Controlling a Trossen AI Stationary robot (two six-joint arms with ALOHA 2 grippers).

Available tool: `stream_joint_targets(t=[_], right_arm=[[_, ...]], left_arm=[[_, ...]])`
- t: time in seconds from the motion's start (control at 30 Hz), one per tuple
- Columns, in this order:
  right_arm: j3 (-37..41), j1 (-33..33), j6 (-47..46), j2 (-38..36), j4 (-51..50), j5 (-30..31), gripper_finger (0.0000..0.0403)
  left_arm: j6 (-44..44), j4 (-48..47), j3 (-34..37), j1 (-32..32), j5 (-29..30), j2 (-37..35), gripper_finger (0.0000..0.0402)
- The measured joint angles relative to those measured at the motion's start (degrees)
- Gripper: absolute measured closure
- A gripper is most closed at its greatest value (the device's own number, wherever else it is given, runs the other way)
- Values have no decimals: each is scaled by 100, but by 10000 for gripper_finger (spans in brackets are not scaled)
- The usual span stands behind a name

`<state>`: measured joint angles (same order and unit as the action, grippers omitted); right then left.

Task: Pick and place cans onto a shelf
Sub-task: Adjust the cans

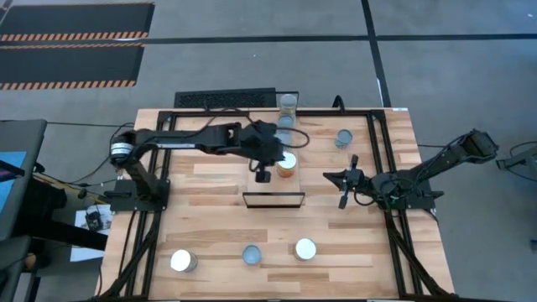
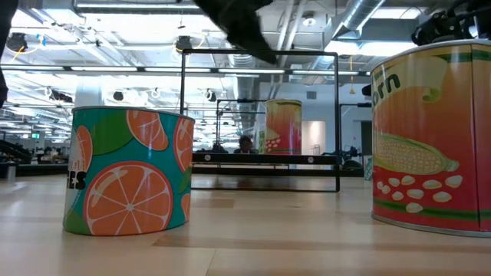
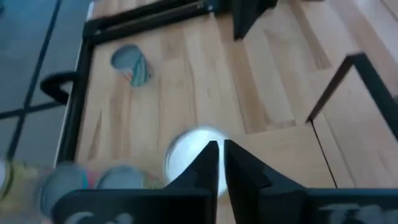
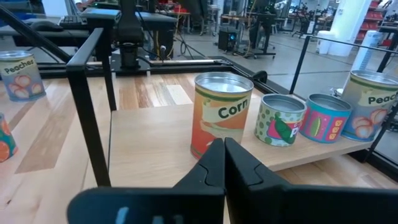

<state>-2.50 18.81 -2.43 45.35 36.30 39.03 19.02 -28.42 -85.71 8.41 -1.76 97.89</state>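
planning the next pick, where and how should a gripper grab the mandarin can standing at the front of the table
Grip the mandarin can across its round side wall, coming straight down from above. It stands upright on the table, flat lid up, with open wood all round it and the nearest cans well apart, so the fingers can drop on opposite sides. It looks short and wide, so the jaws would probably need opening wide.

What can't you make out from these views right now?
- High view: the left gripper and arm cover part of the shelf.
- Left wrist view: motion blur smears the cans at the frame edge; labels unreadable.
- Low view: the corn can is cut off by the frame edge.
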Motion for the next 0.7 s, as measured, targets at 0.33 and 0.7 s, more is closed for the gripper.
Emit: stream_joint_targets(t=[0.33,0.7], right_arm=[[-123,-203,-414,1,40,0,390],[-1942,-1411,-232,819,-1458,-831,398]], left_arm=[[-581,2906,3176,407,-112,-1977,396],[-1585,6619,6328,772,-335,-3556,398]])
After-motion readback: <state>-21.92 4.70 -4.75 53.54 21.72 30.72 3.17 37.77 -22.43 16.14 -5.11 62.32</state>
